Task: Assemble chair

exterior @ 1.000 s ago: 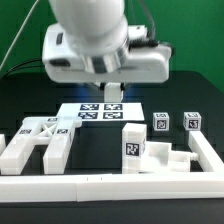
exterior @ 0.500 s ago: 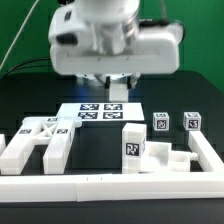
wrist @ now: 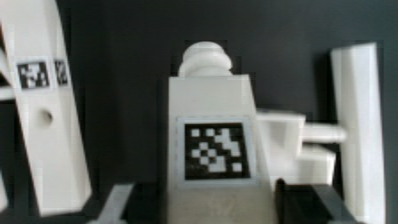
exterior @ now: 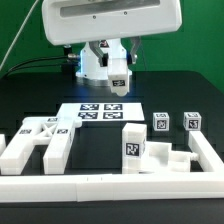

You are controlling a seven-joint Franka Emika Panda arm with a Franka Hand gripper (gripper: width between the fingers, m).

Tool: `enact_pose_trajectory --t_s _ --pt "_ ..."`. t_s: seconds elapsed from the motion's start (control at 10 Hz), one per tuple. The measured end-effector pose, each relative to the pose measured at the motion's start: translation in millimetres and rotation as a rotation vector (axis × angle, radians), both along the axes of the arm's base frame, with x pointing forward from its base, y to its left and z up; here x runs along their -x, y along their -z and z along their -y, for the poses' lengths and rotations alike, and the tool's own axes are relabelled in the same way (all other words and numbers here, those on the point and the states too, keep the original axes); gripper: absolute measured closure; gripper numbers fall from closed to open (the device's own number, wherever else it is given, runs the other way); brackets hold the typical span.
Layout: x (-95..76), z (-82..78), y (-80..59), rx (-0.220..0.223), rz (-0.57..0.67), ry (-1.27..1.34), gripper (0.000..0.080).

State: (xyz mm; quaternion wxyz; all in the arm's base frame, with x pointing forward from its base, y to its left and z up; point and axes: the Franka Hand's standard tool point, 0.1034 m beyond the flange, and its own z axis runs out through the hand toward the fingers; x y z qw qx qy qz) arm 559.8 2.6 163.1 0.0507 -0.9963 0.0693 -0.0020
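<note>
White plastic sits pinched in the tool: its jaws are pressed onto a small tagged chair block. The block hangs well above the black tabletop, and in the exterior view it shows just past the far edge of the marker board. Only that view gives you the layout. A cross-braced chair piece lies at its left. An upright tagged block stands near the middle with a low white slab just beside it, and two tagged cubes sit apart at its right. The wrist view gives you the grip. The held block's tag faces the camera, a rounded knob caps its end, and the dark fingers flank it on both sides. Behind it you see a blurred tagged panel and another white part; which pieces they are you cannot tell. A front rail closes the near edge and a side rail closes the exterior view's right. Open black surface lies around the marker board, with a gap between the cross-braced chair piece and the upright tagged block.
</note>
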Motion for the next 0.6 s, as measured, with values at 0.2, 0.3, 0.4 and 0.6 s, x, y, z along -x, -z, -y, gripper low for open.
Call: enact_pose_trajectory --t_s 0.2,0.3,0.4,0.6 --pt "2.6 -10.9 19.1 0.102 0.203 -0.022 0.0515" --pt "-0.1 -23.8 18.6 0.132 0.295 -0.046 0.0515" --pt "-1.5 -27.9 21.0 0.15 0.359 -0.063 0.0515" --pt "-3.9 -18.7 18.6 0.184 0.508 -0.05 0.0515"
